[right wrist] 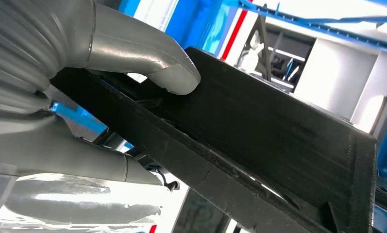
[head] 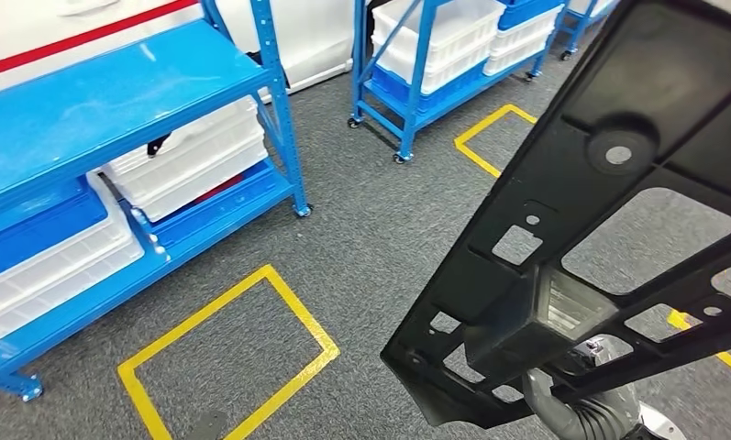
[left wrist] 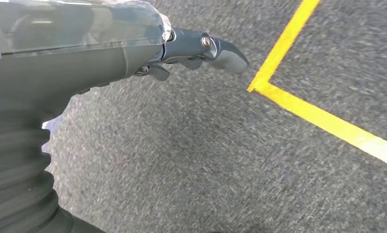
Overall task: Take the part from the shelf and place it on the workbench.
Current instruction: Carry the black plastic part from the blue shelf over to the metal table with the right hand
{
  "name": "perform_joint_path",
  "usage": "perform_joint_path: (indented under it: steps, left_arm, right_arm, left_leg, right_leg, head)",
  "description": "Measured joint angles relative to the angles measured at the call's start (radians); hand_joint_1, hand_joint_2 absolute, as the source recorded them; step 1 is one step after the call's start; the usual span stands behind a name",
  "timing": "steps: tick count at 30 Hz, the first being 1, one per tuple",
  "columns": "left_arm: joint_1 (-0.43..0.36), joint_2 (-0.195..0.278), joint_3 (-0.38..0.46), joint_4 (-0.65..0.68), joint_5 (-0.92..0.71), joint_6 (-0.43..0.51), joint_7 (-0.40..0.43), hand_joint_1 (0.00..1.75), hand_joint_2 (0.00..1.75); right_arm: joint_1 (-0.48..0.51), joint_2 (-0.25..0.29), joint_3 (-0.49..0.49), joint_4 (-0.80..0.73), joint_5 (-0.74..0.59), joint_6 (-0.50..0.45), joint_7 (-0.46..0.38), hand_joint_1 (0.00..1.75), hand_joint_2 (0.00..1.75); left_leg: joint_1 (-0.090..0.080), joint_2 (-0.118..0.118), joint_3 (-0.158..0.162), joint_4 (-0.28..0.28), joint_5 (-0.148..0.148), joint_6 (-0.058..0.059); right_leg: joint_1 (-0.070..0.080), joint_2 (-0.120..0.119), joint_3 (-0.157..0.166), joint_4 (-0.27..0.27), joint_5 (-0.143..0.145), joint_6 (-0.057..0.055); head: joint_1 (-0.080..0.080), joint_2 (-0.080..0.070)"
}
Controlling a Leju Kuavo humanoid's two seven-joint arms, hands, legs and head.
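Observation:
The part (head: 618, 192) is a long black plastic panel with several cut-out windows, slanting across the right side of the head view above the carpet. My right hand (right wrist: 41, 111) grips it near its lower end, thumb (right wrist: 152, 63) pressed on one face and fingers (right wrist: 84, 162) under the other. The ribbed wrist cover (head: 577, 412) of that arm pokes out beneath the panel. My left hand (left wrist: 201, 51) hangs over the grey carpet, holding nothing, with its fingers loosely apart. The blue shelf (head: 114, 101) stands at the left.
White and blue bins (head: 192, 156) fill the lower levels of the near shelf. A second blue rack on castors (head: 416, 82), with white bins, stands further back. Yellow tape rectangles (head: 242, 357) mark the grey carpet, and one tape corner (left wrist: 264, 87) lies near my left hand.

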Motion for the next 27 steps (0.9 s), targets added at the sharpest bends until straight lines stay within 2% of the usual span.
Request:
perform_joint_path:
  steps: [2,3,5,6,7,8,9,10,11,12,13,14,15,16,17,19,20,21,23,25,26,27]
  left_arm:
    - [-0.001,-0.001,0.0,0.0,0.001,0.004,0.0,0.0,1.75]
    - [-0.001,-0.001,0.0,0.0,0.001,0.005,0.0,0.0,1.75]
    - [-0.003,-0.002,0.0,0.0,0.002,0.005,0.0,0.0,1.75]
    - [-0.003,-0.003,0.001,0.0,0.002,0.005,0.0,0.0,1.75]
    - [-0.004,-0.004,0.001,0.0,0.002,0.006,0.0,0.0,1.75]
    - [-0.004,-0.004,0.001,0.0,0.002,0.006,0.0,0.0,1.75]
    - [-0.003,-0.004,0.001,0.0,0.004,0.007,0.0,0.0,1.75]
    - [-0.002,-0.004,0.002,0.0,0.005,0.008,0.0,0.0,1.75]
    - [0.0,-0.004,0.002,0.0,0.007,0.008,0.0,0.0,1.75]
    - [0.001,-0.004,0.003,0.0,0.008,0.008,0.001,0.0,1.75]
    - [0.002,-0.004,0.003,0.0,0.009,0.008,0.001,0.0,1.75]
    - [0.002,-0.004,0.003,0.0,0.009,0.008,0.001,0.0,1.75]
    - [0.002,-0.004,0.003,0.0,0.01,0.008,0.001,0.0,1.75]
    - [0.002,-0.003,0.004,0.0,0.011,0.008,0.001,0.0,1.75]
    - [0.002,-0.003,0.004,0.0,0.011,0.008,0.001,0.0,1.75]
    - [0.002,-0.003,0.004,0.0,0.012,0.008,0.001,0.0,1.75]
    - [0.001,-0.003,0.004,0.0,0.013,0.008,0.001,0.0,1.75]
    - [0.0,-0.003,0.005,0.0,0.013,0.007,0.001,0.0,1.75]
    - [-0.001,-0.003,0.006,0.0,0.014,0.004,0.0,0.0,1.75]
    - [0.0,-0.003,0.006,0.0,0.014,0.0,0.0,0.0,1.75]
    - [0.001,-0.002,0.007,0.0,0.015,-0.001,0.0,0.0,1.75]
    - [0.002,-0.002,0.008,0.0,0.016,-0.002,0.0,0.0,1.75]
  right_arm:
    - [-0.005,0.0,0.0,0.0,0.0,0.004,-0.003,1.75,1.75]
    - [-0.007,0.0,-0.001,0.0,-0.001,0.005,-0.003,1.75,1.75]
    - [-0.008,0.0,-0.001,0.0,-0.002,0.005,-0.004,1.75,1.75]
    - [-0.008,0.001,-0.002,0.0,-0.002,0.005,-0.005,1.75,1.75]
    - [-0.009,0.001,-0.002,0.0,-0.002,0.006,-0.005,1.75,1.75]
    - [-0.011,0.002,-0.002,0.0,-0.002,0.007,-0.005,1.75,1.75]
    - [-0.013,0.004,-0.002,0.0,-0.003,0.008,-0.005,1.75,1.75]
    - [-0.015,0.005,-0.002,0.001,-0.003,0.01,-0.005,1.75,1.75]
    - [-0.015,0.007,-0.002,0.003,-0.003,0.012,-0.005,1.75,1.75]
    - [-0.015,0.008,-0.002,0.004,-0.003,0.013,-0.005,1.75,1.75]
    - [-0.016,0.009,-0.002,0.007,-0.003,0.013,-0.005,1.75,1.75]
    - [-0.016,0.009,-0.002,0.008,-0.003,0.014,-0.005,1.75,1.75]
    - [-0.017,0.01,-0.002,0.01,-0.003,0.014,-0.005,1.75,1.75]
    - [-0.02,0.01,-0.002,0.011,-0.003,0.015,-0.005,1.75,1.75]
    - [-0.022,0.01,-0.002,0.012,-0.003,0.016,-0.006,1.75,1.75]
    - [-0.026,0.011,-0.002,0.015,-0.004,0.017,-0.006,1.75,1.75]
    - [-0.027,0.011,-0.002,0.017,-0.004,0.017,-0.007,1.75,1.75]
    - [-0.026,0.011,-0.002,0.017,-0.003,0.017,-0.008,1.75,1.75]
    - [-0.028,0.011,-0.002,0.017,-0.001,0.017,-0.011,1.75,1.75]
    - [-0.032,0.011,-0.002,0.018,0.003,0.016,-0.012,1.75,1.75]
    - [-0.033,0.012,-0.002,0.02,0.005,0.016,-0.012,1.75,1.75]
    - [-0.033,0.012,-0.002,0.022,0.007,0.016,-0.012,1.75,1.75]
  left_leg:
    - [-0.005,0.017,0.004,0.002,-0.005,-0.008]
    - [-0.007,0.025,0.005,0.002,-0.007,-0.013]
    - [-0.009,0.04,0.009,0.001,-0.01,-0.024]
    - [-0.007,0.034,0.009,0.005,-0.016,-0.03]
    - [-0.006,0.016,0.005,0.018,-0.027,-0.034]
    - [-0.004,-0.009,-0.009,0.054,-0.052,-0.038]
    - [-0.003,-0.035,-0.034,0.112,-0.086,-0.04]
    - [-0.002,-0.05,-0.066,0.182,-0.12,-0.041]
    - [-0.002,-0.056,-0.099,0.249,-0.147,-0.042]
    - [-0.002,-0.057,-0.12,0.289,-0.154,-0.043]
    - [-0.002,-0.057,-0.124,0.291,-0.14,-0.043]
    - [-0.001,-0.061,-0.109,0.254,-0.107,-0.041]
    - [0.001,-0.071,-0.082,0.188,-0.065,-0.039]
    - [0.002,-0.093,-0.052,0.118,-0.031,-0.036]
    - [0.004,-0.112,-0.028,0.06,-0.009,-0.033]
    - [0.004,-0.132,-0.009,0.014,-0.002,-0.027]
    - [0.003,-0.124,-0.008,0.01,-0.002,-0.023]
    - [0.003,-0.114,-0.007,0.006,0.002,-0.016]
    - [0.004,-0.092,-0.004,-0.003,0.009,-0.001]
    - [0.002,-0.069,-0.004,-0.007,0.011,0.007]
    - [0.0,-0.057,-0.004,-0.006,0.01,0.009]
    - [-0.002,-0.044,-0.004,-0.006,0.009,0.009]
  right_leg:
    - [0.01,-0.034,0.062,-0.111,0.03,-0.012]
    - [0.015,-0.042,0.073,-0.133,0.031,-0.018]
    - [0.017,-0.023,0.07,-0.138,0.032,-0.03]
    - [0.014,-0.014,0.07,-0.142,0.034,-0.036]
    - [0.011,-0.005,0.071,-0.145,0.037,-0.042]
    - [0.008,0.005,0.072,-0.149,0.04,-0.048]
    - [0.006,0.014,0.072,-0.15,0.041,-0.051]
    - [0.006,0.024,0.071,-0.15,0.041,-0.054]
    - [0.006,0.036,0.071,-0.15,0.041,-0.055]
    - [0.007,0.048,0.071,-0.149,0.041,-0.055]
    - [0.007,0.061,0.072,-0.149,0.041,-0.055]
    - [0.007,0.074,0.074,-0.148,0.041,-0.055]
    - [0.007,0.087,0.077,-0.147,0.04,-0.053]
    - [0.008,0.099,0.078,-0.144,0.038,-0.05]
    - [0.008,0.111,0.077,-0.141,0.037,-0.046]
    - [0.007,0.131,0.069,-0.138,0.039,-0.033]
    - [0.005,0.14,0.065,-0.139,0.042,-0.026]
    - [0.003,0.139,0.062,-0.139,0.043,-0.02]
    - [0.003,0.098,0.045,-0.106,0.021,-0.011]
    - [0.003,0.045,-0.009,0.003,-0.038,-0.005]
    - [0.001,0.035,-0.044,0.071,-0.067,-0.002]
    - [0.0,0.031,-0.07,0.122,-0.083,0.0]
  head:
    - [0.0,0.0]
    - [0.0,0.0]
    - [0.0,0.0]
    - [0.0,0.0]
    - [0.0,0.0]
    - [0.0,0.0]
    - [0.0,0.0]
    - [0.0,0.0]
    - [0.0,0.0]
    - [0.0,0.0]
    - [0.0,0.0]
    - [0.0,0.0]
    - [0.0,0.0]
    - [0.0,0.0]
    - [0.0,0.0]
    - [0.0,0.0]
    - [0.0,0.0]
    - [0.0,0.0]
    - [0.0,0.0]
    - [0.0,0.0]
    - [0.0,0.0]
    - [0.0,0.0]
